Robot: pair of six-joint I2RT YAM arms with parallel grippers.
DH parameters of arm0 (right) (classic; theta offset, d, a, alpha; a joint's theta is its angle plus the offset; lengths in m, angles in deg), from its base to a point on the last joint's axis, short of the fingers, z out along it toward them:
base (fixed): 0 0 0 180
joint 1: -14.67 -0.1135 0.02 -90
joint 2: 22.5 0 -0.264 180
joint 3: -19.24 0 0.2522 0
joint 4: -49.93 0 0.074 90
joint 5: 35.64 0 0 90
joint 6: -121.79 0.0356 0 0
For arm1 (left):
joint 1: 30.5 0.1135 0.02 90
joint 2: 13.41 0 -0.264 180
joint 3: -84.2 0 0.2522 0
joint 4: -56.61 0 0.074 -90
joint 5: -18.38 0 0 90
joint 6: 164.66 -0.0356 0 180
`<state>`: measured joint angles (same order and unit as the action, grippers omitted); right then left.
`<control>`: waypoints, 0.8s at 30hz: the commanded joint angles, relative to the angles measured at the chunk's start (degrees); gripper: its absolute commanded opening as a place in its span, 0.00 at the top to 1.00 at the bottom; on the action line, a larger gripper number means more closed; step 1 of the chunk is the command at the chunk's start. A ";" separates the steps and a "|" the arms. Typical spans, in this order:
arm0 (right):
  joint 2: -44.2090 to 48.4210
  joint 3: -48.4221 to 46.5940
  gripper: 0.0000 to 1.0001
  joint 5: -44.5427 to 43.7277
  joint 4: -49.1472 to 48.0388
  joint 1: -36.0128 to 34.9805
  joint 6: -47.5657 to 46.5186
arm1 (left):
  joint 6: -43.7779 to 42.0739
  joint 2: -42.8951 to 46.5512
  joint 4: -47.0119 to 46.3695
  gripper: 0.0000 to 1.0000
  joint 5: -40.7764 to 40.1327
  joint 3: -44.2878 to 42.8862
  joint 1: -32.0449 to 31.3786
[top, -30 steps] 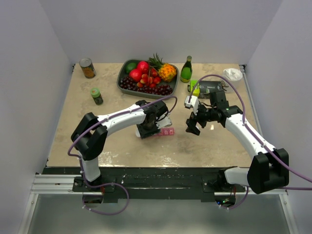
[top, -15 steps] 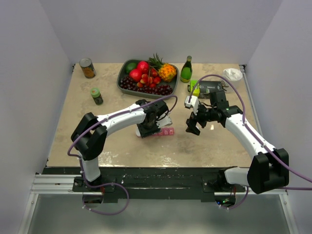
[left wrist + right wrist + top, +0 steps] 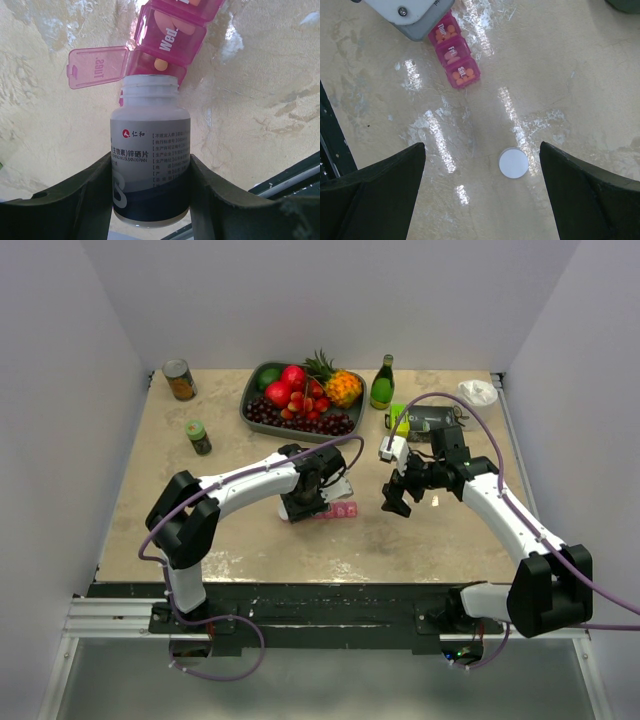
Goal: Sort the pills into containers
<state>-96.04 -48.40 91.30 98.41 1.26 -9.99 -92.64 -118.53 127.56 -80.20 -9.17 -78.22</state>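
- The left pincer (image 3: 150, 161) holds the white bottle (image 3: 150, 145), its mouth at the containers' (image 3: 172, 37) edge.
- The right pincer (image 3: 482, 146) stands wide over the table (image 3: 580, 75), with a white cap (image 3: 513, 163) below.

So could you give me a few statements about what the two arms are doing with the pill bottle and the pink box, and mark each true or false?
1. The left gripper holds a white bottle. True.
2. The bottle is capped. False: its mouth is open.
3. The right gripper grips the pink organiser. False: it is open and empty, above the table.
4. One lid of the organiser is flipped open. True.
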 commanded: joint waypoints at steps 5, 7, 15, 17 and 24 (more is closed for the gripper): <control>-0.03 0.27 0.01 0.49 -0.18 0.31 -0.94 | -0.13 -0.35 0.73 1.00 0.05 0.07 -0.26; -0.03 0.19 0.01 0.41 -0.27 0.40 -0.94 | -0.04 -0.35 0.64 1.00 0.23 0.25 -0.18; -0.03 0.19 0.01 0.49 -0.18 0.58 -0.94 | -0.22 -0.44 0.47 1.00 0.93 1.04 -0.18; 0.06 0.19 0.01 0.58 -0.18 0.58 -0.94 | -0.13 -0.44 0.38 1.00 0.84 0.95 -0.09; -0.03 0.27 0.01 0.58 -0.18 0.49 -0.94 | -0.04 -0.17 0.56 1.00 0.14 -0.45 -0.09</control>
<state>-96.06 -48.40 91.33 98.45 1.59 -10.28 -92.66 -118.70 127.67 -79.70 -8.41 -78.20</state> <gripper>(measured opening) 0.986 0.572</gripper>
